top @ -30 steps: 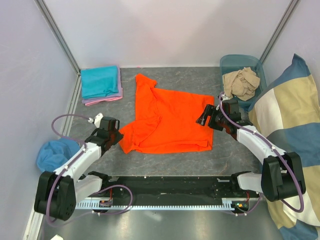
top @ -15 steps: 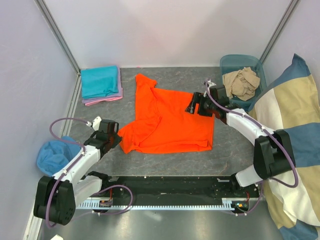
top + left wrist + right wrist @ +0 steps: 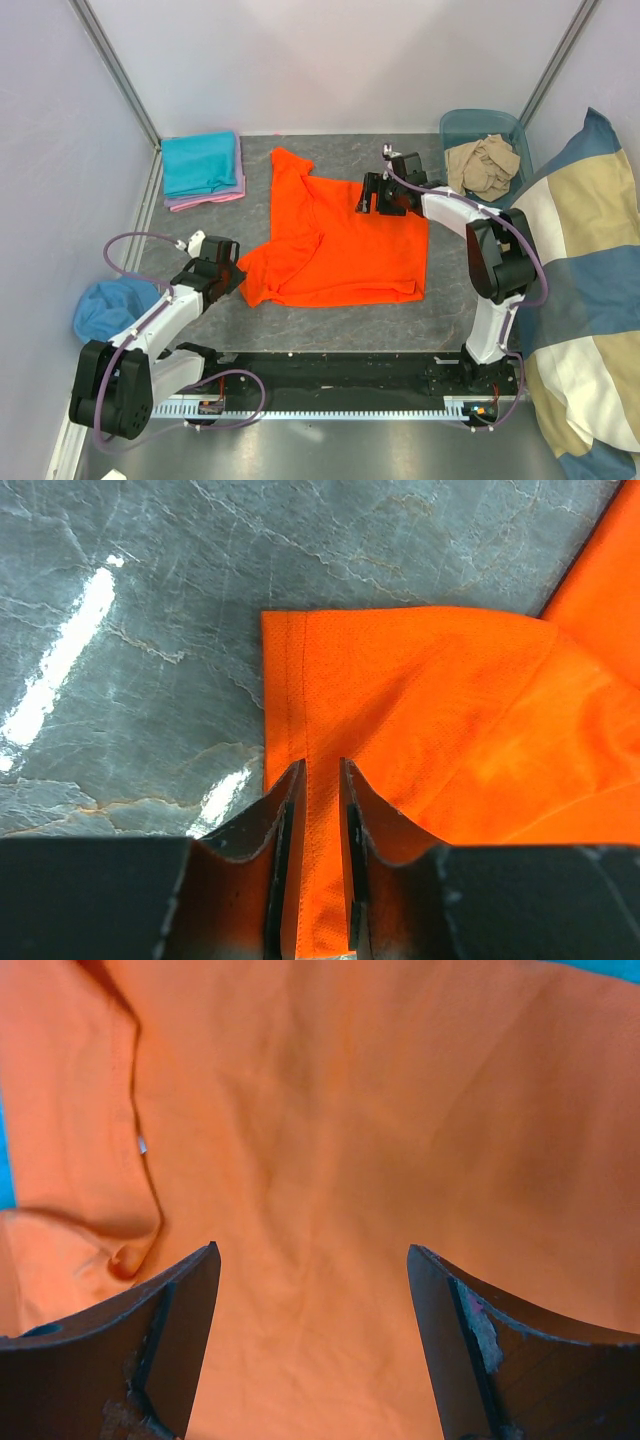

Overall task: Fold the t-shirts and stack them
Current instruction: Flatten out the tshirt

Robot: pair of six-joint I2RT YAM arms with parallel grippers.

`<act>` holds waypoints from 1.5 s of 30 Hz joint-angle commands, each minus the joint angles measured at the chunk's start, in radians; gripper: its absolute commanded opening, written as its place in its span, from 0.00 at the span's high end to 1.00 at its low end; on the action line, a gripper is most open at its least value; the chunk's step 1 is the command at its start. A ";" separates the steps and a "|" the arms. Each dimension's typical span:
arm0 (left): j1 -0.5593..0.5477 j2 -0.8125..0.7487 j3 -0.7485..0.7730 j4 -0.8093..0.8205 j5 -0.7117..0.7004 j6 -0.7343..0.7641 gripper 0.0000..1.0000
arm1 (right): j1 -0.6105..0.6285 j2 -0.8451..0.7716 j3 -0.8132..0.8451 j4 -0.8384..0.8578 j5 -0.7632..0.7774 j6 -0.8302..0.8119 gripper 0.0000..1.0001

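The left gripper (image 3: 320, 770) is nearly pressed together. It hovers over the hemmed sleeve edge of the orange t-shirt (image 3: 340, 245) with its narrow jaws slightly parted at the lower left corner of the garment. The right gripper (image 3: 368, 195) is spread wide and holds nothing. It hangs over the shirt's upper edge near the frame's centre, and its wrist view shows only orange cloth between the fingers.

Bare grey table (image 3: 470, 290) lies open below and to the right of the shirt. The space is tighter on the right, where a blue-and-beige blocked fabric (image 3: 580, 220) crowds the frame edge. A bin (image 3: 480, 117) in the upper right holds a crumpled beige t-shirt (image 3: 485, 165). In the upper left corner, a folded teal t-shirt (image 3: 200, 163) lies on a pink-lilac t-shirt (image 3: 205, 201), well apart from the orange one. A bunched blue cloth (image 3: 108, 305) sits at the left edge, near the left arm.

The orange shirt lies mostly flat in the middle of the table, one side folded over onto the body along a crease. A small white tag (image 3: 142, 1145) shows along the folded side edge.
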 commanded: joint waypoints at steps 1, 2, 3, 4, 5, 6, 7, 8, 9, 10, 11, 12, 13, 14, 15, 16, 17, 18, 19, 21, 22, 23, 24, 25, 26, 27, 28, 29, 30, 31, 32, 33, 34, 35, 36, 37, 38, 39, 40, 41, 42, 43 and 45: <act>0.005 0.005 0.016 0.041 -0.008 0.006 0.73 | -0.003 0.050 0.080 -0.012 0.041 -0.014 0.16; 0.004 0.010 0.018 0.043 -0.004 0.007 0.74 | -0.002 0.058 0.080 -0.017 0.050 -0.011 0.16; 0.004 0.015 0.019 0.044 -0.002 0.007 0.74 | -0.001 0.067 0.074 -0.021 0.068 -0.009 0.16; 0.005 0.019 0.025 0.046 -0.002 0.010 0.74 | -0.003 0.069 0.065 -0.023 0.074 -0.006 0.16; 0.004 0.027 0.027 0.046 0.001 0.012 0.74 | -0.002 0.069 0.054 -0.026 0.085 -0.006 0.16; 0.005 0.030 0.030 0.046 0.001 0.012 0.74 | -0.001 0.058 0.027 -0.024 0.110 -0.003 0.16; 0.005 0.032 0.033 0.053 0.002 0.013 0.74 | -0.001 0.052 0.011 -0.024 0.119 0.006 0.16; 0.005 0.036 0.033 0.058 0.008 0.015 0.74 | -0.001 0.044 -0.007 -0.020 0.128 0.008 0.15; 0.005 0.039 0.036 0.064 0.016 0.016 0.74 | -0.001 0.029 -0.039 -0.012 0.134 0.008 0.16; 0.004 0.044 0.044 0.070 0.027 0.026 0.75 | -0.003 0.024 -0.051 -0.007 0.146 0.011 0.15; 0.005 0.045 0.053 0.087 0.062 0.033 0.77 | -0.002 0.021 -0.061 -0.003 0.150 0.009 0.15; 0.004 0.053 0.073 0.096 0.079 0.052 0.81 | -0.001 0.021 -0.070 -0.003 0.153 0.008 0.15; -0.002 0.053 0.085 0.101 0.093 0.058 0.82 | -0.001 0.023 -0.071 -0.004 0.156 0.005 0.15; -0.008 0.053 0.099 0.105 0.096 0.062 0.82 | -0.001 0.024 -0.072 -0.004 0.156 0.008 0.15; -0.014 0.050 0.110 0.110 0.093 0.067 0.83 | -0.001 0.026 -0.073 -0.004 0.154 0.011 0.14; -0.027 0.048 0.134 0.112 0.087 0.075 0.83 | -0.003 0.024 -0.075 -0.004 0.154 0.015 0.14; -0.033 0.051 0.142 0.116 0.079 0.078 0.82 | -0.002 0.026 -0.079 -0.003 0.153 0.021 0.15; -0.031 0.056 0.149 0.124 0.081 0.079 0.82 | -0.001 0.023 -0.091 -0.001 0.151 0.027 0.15; -0.033 0.076 0.165 0.125 0.081 0.084 0.82 | -0.001 0.018 -0.101 0.003 0.150 0.031 0.15; -0.031 0.102 0.177 0.147 0.099 0.086 0.82 | -0.005 0.012 -0.133 0.016 0.147 0.035 0.14; -0.031 0.129 0.176 0.162 0.113 0.082 0.82 | -0.002 0.009 -0.142 0.022 0.147 0.037 0.14; -0.033 0.146 0.174 0.184 0.152 0.078 0.82 | -0.001 0.006 -0.160 0.025 0.148 0.038 0.15; -0.037 0.160 0.168 0.223 0.169 0.064 0.82 | -0.001 0.001 -0.168 0.028 0.148 0.037 0.15; -0.060 0.194 0.169 0.249 0.183 0.058 0.82 | -0.001 -0.002 -0.174 0.031 0.148 0.038 0.15; -0.079 0.211 0.171 0.269 0.199 0.053 0.82 | -0.001 -0.005 -0.183 0.032 0.148 0.037 0.14; -0.099 0.226 0.185 0.285 0.199 0.046 0.82 | -0.003 -0.008 -0.185 0.032 0.148 0.035 0.14; -0.146 0.248 0.195 0.300 0.193 0.041 0.82 | -0.002 -0.010 -0.188 0.034 0.151 0.037 0.14; -0.171 0.284 0.208 0.302 0.180 0.038 0.82 | -0.001 -0.014 -0.191 0.032 0.153 0.035 0.14; -0.192 0.304 0.231 0.303 0.174 0.032 0.82 | -0.001 -0.016 -0.190 0.032 0.156 0.035 0.14; -0.227 0.321 0.240 0.305 0.170 0.029 0.83 | -0.001 -0.017 -0.188 0.031 0.157 0.032 0.14; -0.241 0.350 0.248 0.309 0.167 0.021 0.83 | -0.001 -0.017 -0.184 0.028 0.157 0.032 0.14; -0.254 0.363 0.255 0.313 0.168 0.012 0.83 | -0.001 -0.019 -0.183 0.026 0.157 0.031 0.14; -0.272 0.374 0.258 0.313 0.168 0.007 0.83 | -0.003 -0.017 -0.182 0.026 0.156 0.028 0.14; -0.280 0.398 0.260 0.314 0.168 0.004 0.83 | -0.002 -0.017 -0.182 0.023 0.157 0.026 0.14; -0.289 0.410 0.265 0.313 0.168 0.001 0.83 | -0.001 -0.017 -0.183 0.023 0.157 0.024 0.14; -0.292 0.426 0.268 0.314 0.167 0.001 0.83 | -0.001 -0.017 -0.185 0.023 0.157 0.023 0.14; -0.294 0.455 0.271 0.340 0.165 0.001 0.83 | -0.001 -0.020 -0.196 0.023 0.156 0.021 0.14; -0.294 0.476 0.275 0.342 0.165 0.004 0.83 | -0.003 -0.020 -0.200 0.022 0.157 0.021 0.14; -0.294 0.493 0.281 0.342 0.162 0.007 0.83 | -0.002 -0.023 -0.216 0.025 0.156 0.020 0.14; -0.294 0.511 0.300 0.342 0.162 0.016 0.83 | -0.001 -0.030 -0.226 0.023 0.153 0.020 0.14; -0.294 0.553 0.310 0.342 0.160 0.021 0.83 | -0.001 -0.034 -0.237 0.025 0.151 0.018 0.14; -0.294 0.570 0.321 0.340 0.157 0.023 0.83 | -0.001 -0.040 -0.261 0.028 0.148 0.017 0.14; -0.294 0.625 0.358 0.336 0.157 0.033 0.83 | -0.001 -0.065 -0.292 0.029 0.144 0.021 0.14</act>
